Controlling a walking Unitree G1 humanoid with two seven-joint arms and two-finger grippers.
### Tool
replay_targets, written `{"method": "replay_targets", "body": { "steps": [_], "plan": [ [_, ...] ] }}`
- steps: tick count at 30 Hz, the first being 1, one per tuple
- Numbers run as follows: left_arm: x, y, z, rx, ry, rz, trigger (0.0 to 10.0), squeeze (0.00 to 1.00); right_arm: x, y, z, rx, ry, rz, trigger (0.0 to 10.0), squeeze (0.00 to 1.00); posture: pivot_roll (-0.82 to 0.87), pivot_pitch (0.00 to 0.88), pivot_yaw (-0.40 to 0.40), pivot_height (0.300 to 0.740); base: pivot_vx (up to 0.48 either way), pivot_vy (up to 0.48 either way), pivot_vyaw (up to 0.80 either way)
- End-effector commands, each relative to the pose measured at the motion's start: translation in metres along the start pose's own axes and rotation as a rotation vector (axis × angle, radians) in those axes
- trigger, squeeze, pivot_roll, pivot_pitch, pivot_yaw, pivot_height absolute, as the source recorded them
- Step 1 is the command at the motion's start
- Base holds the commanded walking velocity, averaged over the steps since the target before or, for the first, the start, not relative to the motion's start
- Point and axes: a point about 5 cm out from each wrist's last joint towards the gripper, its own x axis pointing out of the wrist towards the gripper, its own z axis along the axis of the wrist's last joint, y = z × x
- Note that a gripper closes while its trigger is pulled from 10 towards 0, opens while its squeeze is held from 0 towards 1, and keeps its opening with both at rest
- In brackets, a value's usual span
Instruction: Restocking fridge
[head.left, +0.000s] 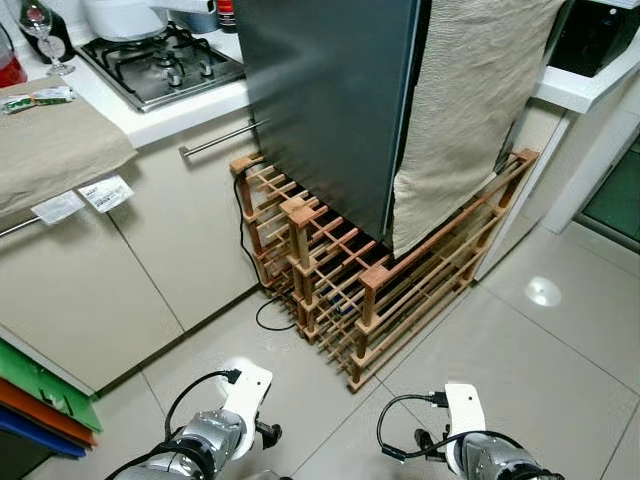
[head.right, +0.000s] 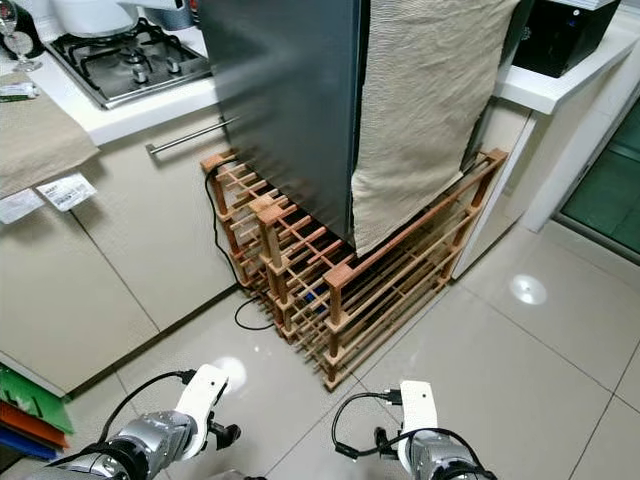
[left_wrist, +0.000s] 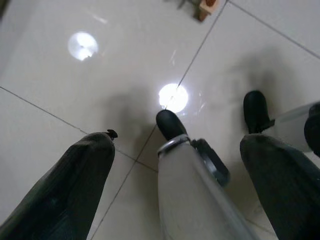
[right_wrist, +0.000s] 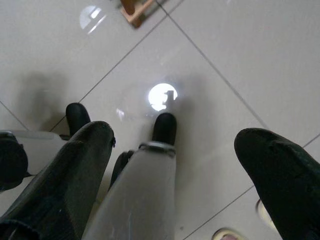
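Observation:
A tall dark grey fridge (head.left: 320, 100) stands shut on a wooden slatted rack (head.left: 380, 290), straight ahead of me. A beige cloth (head.left: 470, 110) hangs down its right side. Both my silver arms hang low at the bottom of the eye views, left arm (head.left: 215, 435) and right arm (head.left: 470, 450). In the left wrist view my left gripper (left_wrist: 177, 142) points at the tiled floor, its fingers (left_wrist: 75, 190) spread wide with nothing between them. My right gripper (right_wrist: 177, 134) is open in the same way above the floor, fingers (right_wrist: 75, 170) apart and holding nothing.
Left of the fridge is a counter with a gas hob (head.left: 160, 65) and beige cabinets (head.left: 130, 260). A black cable (head.left: 270, 315) loops on the floor by the rack. Coloured boards (head.left: 40, 400) lean at the lower left. A white counter (head.left: 590, 85) stands at the right.

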Motion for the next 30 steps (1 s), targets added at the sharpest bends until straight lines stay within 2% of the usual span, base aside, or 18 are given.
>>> {"method": "replay_targets", "body": {
  "steps": [1, 3, 5, 7, 8, 9, 10, 11, 12, 13, 14, 17, 18, 21, 22, 23, 26, 30],
  "plan": [
    [0.0, 0.001, 0.0, -0.016, -0.021, 0.01, 10.0, 0.0, -0.001, -0.004, 0.011, 0.02, -0.037, -0.017, 10.0, 0.5, -0.13, 0.0, 0.051, 0.74, 0.0, 0.0, 0.0],
    [-0.001, 0.001, 0.006, -0.003, -0.115, 0.002, 10.0, 0.0, -0.005, -0.016, 0.039, 0.067, -0.14, -0.061, 10.0, 0.5, -0.14, 0.0, 0.056, 0.74, 0.0, 0.0, 0.0],
    [-0.002, -0.001, 0.011, -0.061, -0.208, -0.013, 10.0, 0.0, -0.011, -0.026, 0.061, 0.058, -0.221, -0.102, 10.0, 0.51, -0.15, 0.0, 0.06, 0.74, 0.0, 0.0, 0.0],
    [-0.002, -0.001, 0.012, -0.094, -0.234, -0.019, 10.0, 0.0, -0.013, -0.029, 0.066, 0.058, -0.241, -0.115, 10.0, 0.51, -0.15, 0.0, 0.06, 0.74, 0.0, 0.0, 0.0],
    [-0.003, -0.002, 0.014, -0.134, -0.276, -0.024, 10.0, 0.0, -0.016, -0.035, 0.078, 0.037, -0.283, -0.152, 10.0, 0.51, -0.15, 0.0, 0.062, 0.74, 0.0, 0.0, 0.0],
    [-0.009, 0.001, 0.056, -0.146, -0.415, -0.031, 10.0, 0.0, -0.021, -0.041, 0.08, 0.04, -0.387, -0.189, 10.0, 0.51, -0.15, 0.0, 0.062, 0.74, 0.0, 0.0, 0.0],
    [-0.023, 0.002, 0.104, -0.172, -0.567, -0.055, 10.0, 0.0, -0.03, -0.046, 0.081, 0.036, -0.514, -0.224, 10.0, 0.51, -0.15, 0.0, 0.061, 0.74, 0.0, 0.0, 0.0],
    [-0.035, 0.002, 0.136, -0.188, -0.671, -0.079, 10.0, 0.0, -0.039, -0.049, 0.081, 0.034, -0.601, -0.246, 10.0, 0.51, -0.15, 0.0, 0.06, 0.74, 0.0, 0.0, 0.0],
    [-0.054, 0.003, 0.165, -0.184, -0.795, -0.078, 10.0, 0.0, -0.055, -0.05, 0.088, 0.047, -0.719, -0.273, 10.0, 0.51, -0.15, 0.0, 0.059, 0.74, 0.0, 0.0, 0.0],
    [-0.054, 0.003, 0.165, -0.184, -0.795, -0.078, 10.0, 0.0, -0.055, -0.05, 0.088, 0.047, -0.719, -0.273, 10.0, 0.51, -0.15, 0.0, 0.059, 0.74, 0.0, 0.0, 0.0],
    [-0.065, 0.004, 0.177, -0.181, -0.863, -0.072, 10.0, 0.0, -0.067, -0.05, 0.094, 0.057, -0.787, -0.29, 10.0, 0.51, -0.15, 0.0, 0.059, 0.74, 0.0, 0.0, 0.0],
    [-0.114, -0.003, 0.211, -0.138, -1.134, -0.099, 10.0, 0.0, -0.117, -0.038, 0.129, 0.083, -1.078, -0.31, 10.0, 0.51, -0.14, 0.0, 0.051, 0.74, 0.0, 0.0, 0.0],
    [-0.125, -0.006, 0.216, -0.124, -1.189, -0.113, 10.0, 0.0, -0.128, -0.033, 0.135, 0.078, -1.138, -0.305, 10.0, 0.51, -0.14, 0.0, 0.05, 0.74, 0.0, 0.0, 0.0],
    [-0.151, -0.019, 0.227, -0.072, -1.274, -0.201, 10.0, 0.0, -0.155, -0.023, 0.148, 0.081, -1.286, -0.295, 10.0, 0.51, -0.14, 0.0, 0.05, 0.74, 0.0, 0.0, 0.0],
    [-0.151, -0.019, 0.227, -0.072, -1.274, -0.201, 10.0, 0.0, -0.155, -0.023, 0.148, 0.081, -1.286, -0.295, 10.0, 0.51, -0.14, 0.0, 0.05, 0.74, 0.0, 0.0, 0.0],
    [-0.164, -0.028, 0.229, -0.033, -1.298, -0.259, 10.0, 0.0, -0.17, -0.019, 0.158, 0.072, -1.349, -0.295, 10.0, 0.51, -0.14, 0.0, 0.052, 0.74, 0.0, 0.0, 0.0],
    [-0.172, -0.031, 0.227, -0.02, -1.297, -0.269, 10.0, 0.0, -0.182, -0.017, 0.165, 0.058, -1.385, -0.297, 10.0, 0.51, -0.15, 0.0, 0.054, 0.74, 0.0, 0.0, 0.0],
    [-0.179, -0.033, 0.222, -0.021, -1.299, -0.249, 10.0, 0.0, -0.189, -0.016, 0.164, 0.066, -1.38, -0.296, 10.0, 0.51, -0.15, 0.0, 0.052, 0.74, 0.0, 0.0, 0.0]
  ]
}}
